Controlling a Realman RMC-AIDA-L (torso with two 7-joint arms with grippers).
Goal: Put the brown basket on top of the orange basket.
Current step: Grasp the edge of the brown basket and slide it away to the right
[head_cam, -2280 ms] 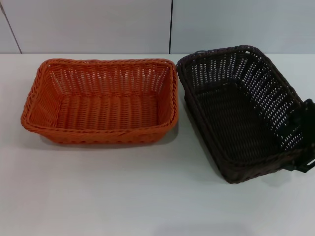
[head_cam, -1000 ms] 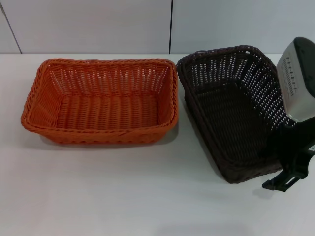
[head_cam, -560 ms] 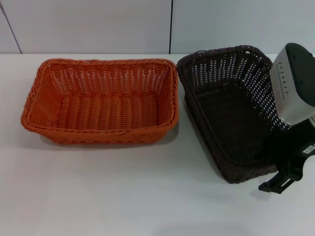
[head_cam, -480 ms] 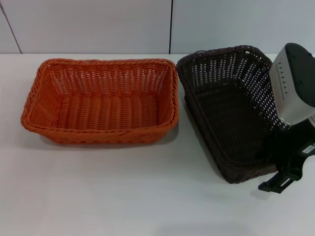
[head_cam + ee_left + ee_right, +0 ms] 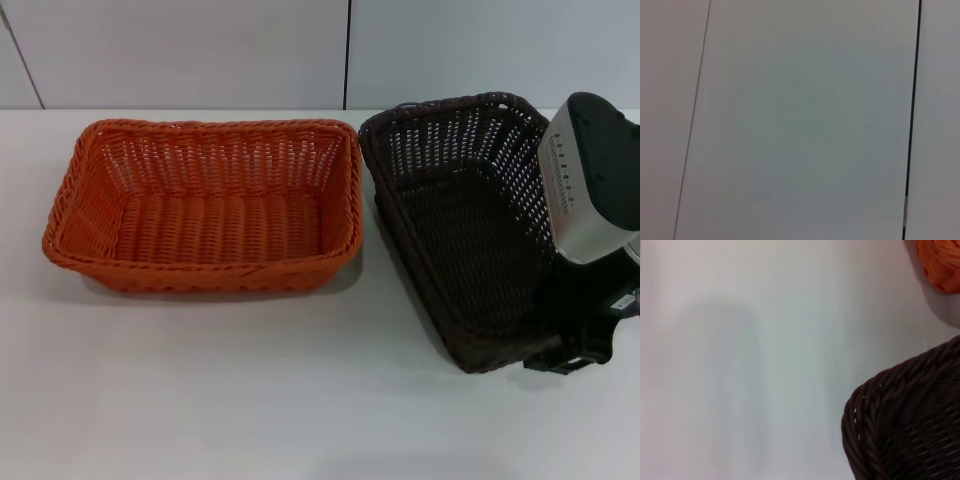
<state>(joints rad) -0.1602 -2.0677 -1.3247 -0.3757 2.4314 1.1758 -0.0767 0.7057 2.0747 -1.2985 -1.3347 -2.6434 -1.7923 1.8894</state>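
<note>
Lowered beside the dark brown woven basket [image 5: 470, 230], the right gripper [image 5: 572, 355], its opening unseen, risks shoving it.

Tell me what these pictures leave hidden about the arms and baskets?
- Right gripper, head view: its own grey wrist housing and the brown basket cover it, so jaws open or shut cannot be told.
- Right wrist view: shows only a basket corner and a sliver of the orange basket; the frame edge cuts the rest.
- Left arm: in no view; its camera shows only blank wall.
</note>
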